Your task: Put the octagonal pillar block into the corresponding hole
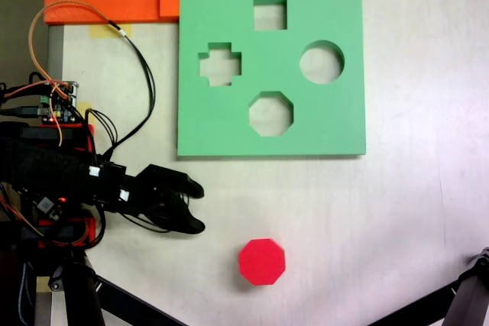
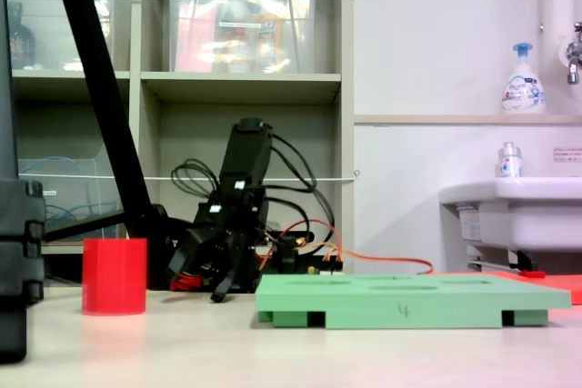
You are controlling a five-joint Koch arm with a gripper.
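So we've got the red octagonal block (image 1: 262,262) sitting upright near the table's (image 1: 412,211) bottom edge in a fixed view, just right of and below the gripper (image 1: 196,206). The jaws are spread apart, nothing in them. The green board (image 1: 336,124) lies toward the top edge, its octagonal hole (image 1: 270,114) unfilled.

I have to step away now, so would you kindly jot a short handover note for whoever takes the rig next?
Pincer: open, empty, low over the table, left of the red octagonal block in the top-down fixed view.
Block: upright on the table, apart from the green foam board, below it in that view.
Octagonal hole: empty, as are the board's other cutouts.
Done: nothing yet.
Left: grasp the block, carry it over, seat it in the hole.
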